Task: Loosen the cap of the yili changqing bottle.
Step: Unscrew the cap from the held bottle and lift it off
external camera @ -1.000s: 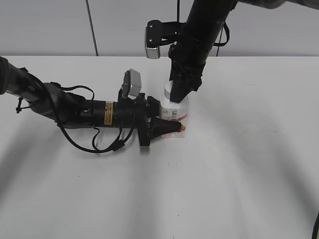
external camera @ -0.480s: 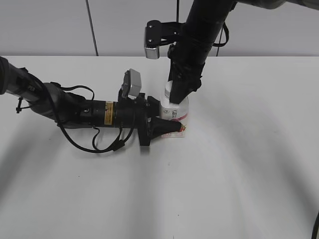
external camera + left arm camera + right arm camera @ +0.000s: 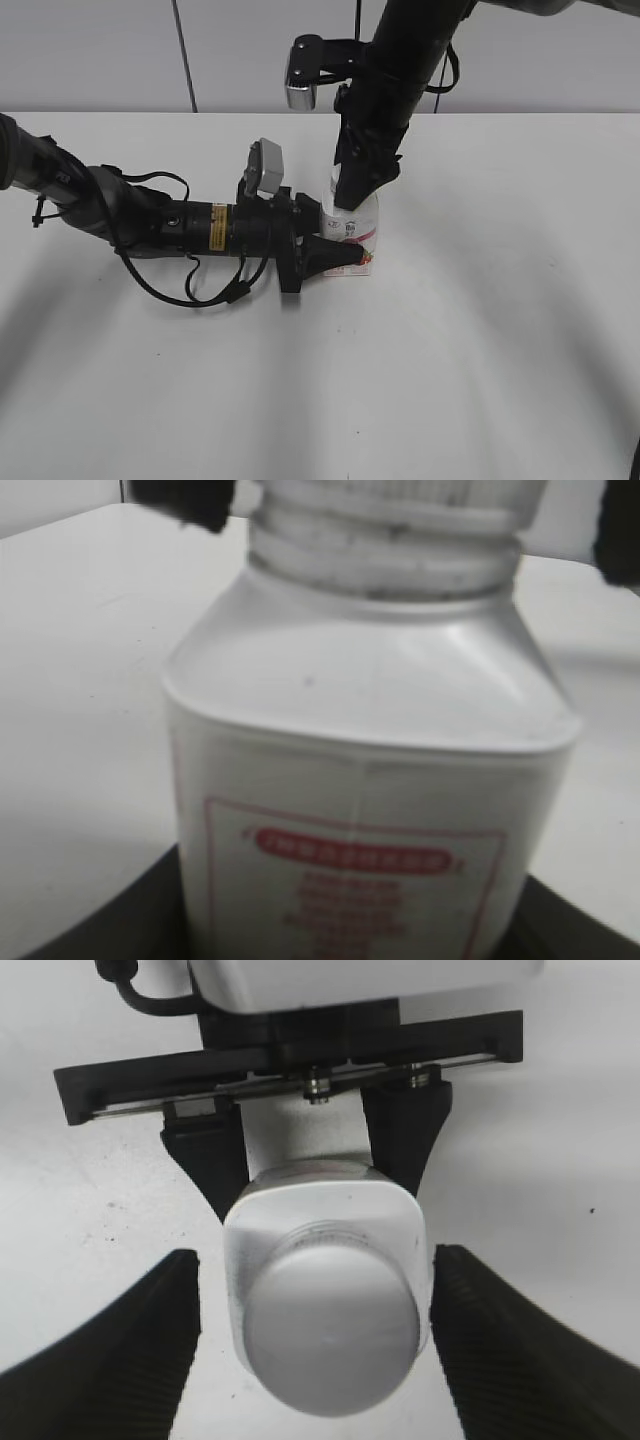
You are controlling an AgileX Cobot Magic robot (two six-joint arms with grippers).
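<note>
**Bottle pinned low, upper tool spread around the cap**

Exterior view: the yili changqing bottle (image 3: 355,226) stands on the white worktop (image 3: 480,330), left tool (image 3: 335,255) clenched on its base, right tool (image 3: 352,192) over the top.

Left wrist: label close, blurred.

Right wrist: fingers (image 3: 135,1345) released, flanking the cap (image 3: 333,1340), apart from it.

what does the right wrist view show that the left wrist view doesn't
Only the right wrist view shows the cap's flat top from above, the right gripper's fingers standing apart on either side of it without touching, and the left gripper clamped on the bottle's body.

Only the left wrist view shows the label's red-framed print, blurred, and the ribbed neck.

Both show the white bottle upright on the table.
</note>
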